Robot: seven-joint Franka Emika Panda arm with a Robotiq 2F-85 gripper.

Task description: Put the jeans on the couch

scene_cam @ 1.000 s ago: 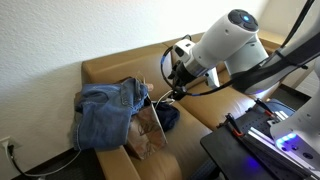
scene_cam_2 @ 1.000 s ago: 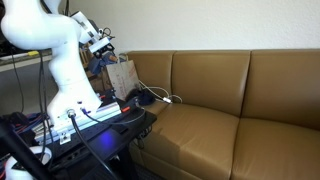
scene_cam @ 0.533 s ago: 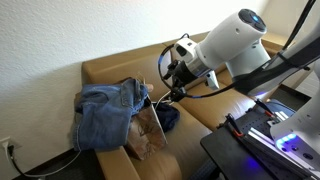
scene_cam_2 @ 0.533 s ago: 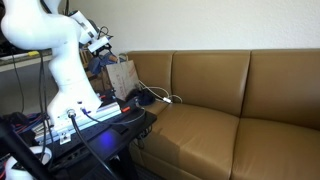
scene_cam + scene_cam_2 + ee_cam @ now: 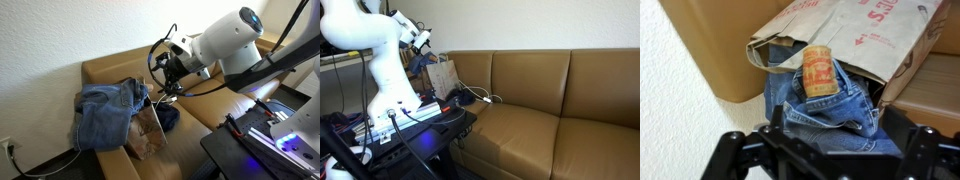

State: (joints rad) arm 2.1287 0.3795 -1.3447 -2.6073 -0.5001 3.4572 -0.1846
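Hovering spread wide and pinching nothing, the pincer hangs just above the jeans: faded blue denim, crumpled in folds, with a tan waistband patch showing. They lie heaped against a brown paper bag at the arm of the tan couch.

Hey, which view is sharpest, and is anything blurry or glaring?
Wrist view: jeans and paper bag sharp and evenly lit, the gripper along the bottom edge dark and soft. In both exterior views: coarse detail, with a violet light glowing low in the frame.
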